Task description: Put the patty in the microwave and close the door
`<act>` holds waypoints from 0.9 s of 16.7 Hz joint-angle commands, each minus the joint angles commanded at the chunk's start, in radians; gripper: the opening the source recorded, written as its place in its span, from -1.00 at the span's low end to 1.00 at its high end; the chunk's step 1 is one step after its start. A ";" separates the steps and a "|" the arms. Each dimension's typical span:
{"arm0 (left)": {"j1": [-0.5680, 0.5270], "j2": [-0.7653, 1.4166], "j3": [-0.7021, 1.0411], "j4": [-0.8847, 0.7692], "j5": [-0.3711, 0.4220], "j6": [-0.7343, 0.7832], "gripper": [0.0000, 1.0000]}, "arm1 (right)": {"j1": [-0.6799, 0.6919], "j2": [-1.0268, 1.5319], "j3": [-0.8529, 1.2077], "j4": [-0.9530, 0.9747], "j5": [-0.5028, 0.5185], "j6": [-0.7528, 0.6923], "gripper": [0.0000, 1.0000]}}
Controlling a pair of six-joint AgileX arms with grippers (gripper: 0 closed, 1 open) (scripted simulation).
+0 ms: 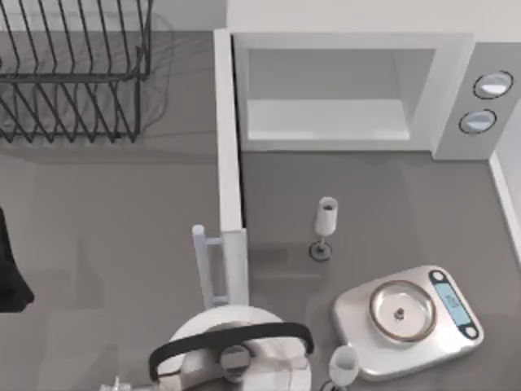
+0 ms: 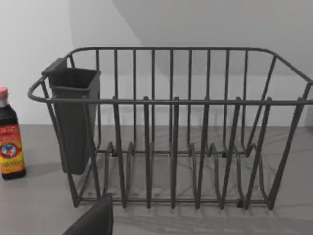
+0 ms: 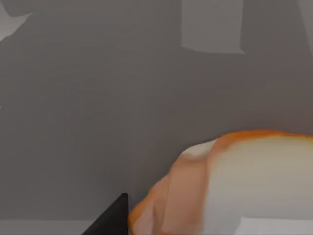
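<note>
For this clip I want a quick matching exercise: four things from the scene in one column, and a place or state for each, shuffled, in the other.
Things:
1. door
2. scale
3. dish rack
4. sauce bottle

Places or states:
A. beside the rack, against the wall
B. swung open, edge-on to the top view
C. table's right side, in front of the microwave
D. far left corner of the table

Pairs: 1-B, 2-C, 3-D, 4-A

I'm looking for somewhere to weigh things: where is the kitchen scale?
In the top view the scale sits on the table's right side near the front edge, in front of the open microwave, with a wine glass just to its left.
</note>
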 joint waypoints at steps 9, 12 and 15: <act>0.000 0.000 0.000 0.000 0.000 0.000 1.00 | 0.000 0.000 0.000 0.000 0.000 0.000 -1.00; 0.000 0.000 0.000 0.000 0.000 0.000 1.00 | 0.000 0.000 0.000 0.000 0.000 0.000 -1.00; 0.000 0.000 0.000 0.000 0.000 0.000 1.00 | 0.001 -0.070 0.057 -0.119 0.001 0.030 -1.00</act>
